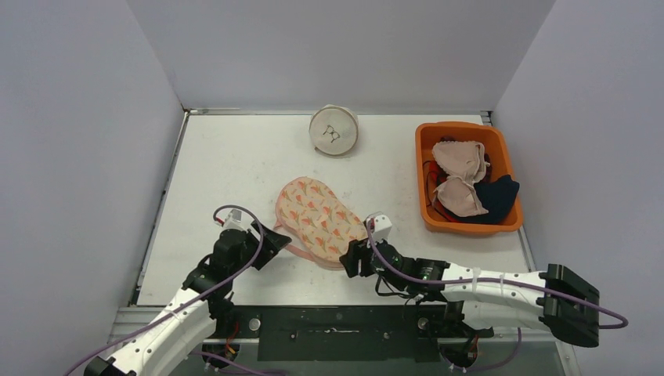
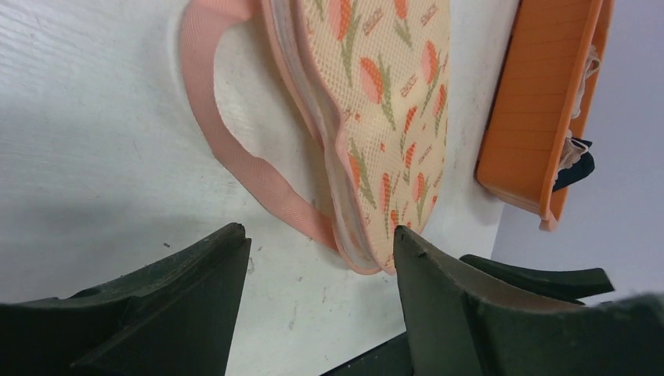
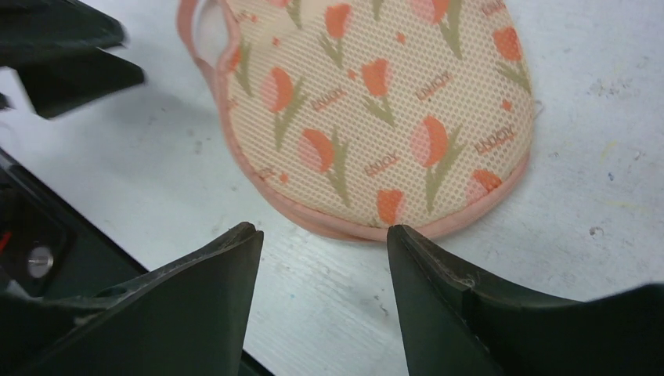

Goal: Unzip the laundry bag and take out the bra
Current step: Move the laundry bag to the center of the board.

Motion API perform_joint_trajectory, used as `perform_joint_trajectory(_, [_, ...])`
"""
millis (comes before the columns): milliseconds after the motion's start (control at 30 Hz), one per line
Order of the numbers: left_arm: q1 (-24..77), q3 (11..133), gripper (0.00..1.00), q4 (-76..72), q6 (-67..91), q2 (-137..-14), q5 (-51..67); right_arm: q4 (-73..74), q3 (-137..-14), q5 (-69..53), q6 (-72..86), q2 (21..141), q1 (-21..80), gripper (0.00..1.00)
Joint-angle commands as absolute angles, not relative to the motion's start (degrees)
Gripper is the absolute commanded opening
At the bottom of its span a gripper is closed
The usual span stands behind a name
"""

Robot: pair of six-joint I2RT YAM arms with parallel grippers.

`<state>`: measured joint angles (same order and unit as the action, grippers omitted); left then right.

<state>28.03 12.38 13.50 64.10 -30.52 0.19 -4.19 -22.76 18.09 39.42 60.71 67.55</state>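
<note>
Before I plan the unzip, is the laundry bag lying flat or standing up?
Flat: the laundry bag lies spread on the table, tulip-print face up.

Out in front of me lies a flat white tabletop (image 1: 227, 164), scuffed and speckled with small marks up close. Plain pale grey panels box it in: the back wall (image 1: 337, 47), the left wall (image 1: 70, 141) and the right wall (image 1: 595, 141). A thin metal strip (image 1: 258, 111) runs along the far edge. The light is soft and even, the shadows faint.
</note>
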Motion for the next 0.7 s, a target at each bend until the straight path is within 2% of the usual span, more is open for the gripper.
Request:
perform_joint_trajectory(0, [28.4,10.5,0.65,-2.6,70.7,-36.1,6.2,-4.5,-26.8,15.7,37.5,57.6,68.2,0.60])
perform_joint_trajectory(233, [29.0,12.8,0.64,-9.7,70.6,-48.8,3.7,-8.3,-33.6,18.5,34.6,71.3,69.7,0.48])
perform_joint_trajectory(433, [29.4,13.9,0.63,-12.2,70.1,-54.7,0.8,-11.8,-35.3,21.2,33.6,80.1,70.4,0.44])
perform_joint_trajectory(667, [29.3,15.1,0.63,-17.9,70.6,-63.1,0.4,-12.9,-33.5,21.6,34.2,81.3,72.1,0.44])
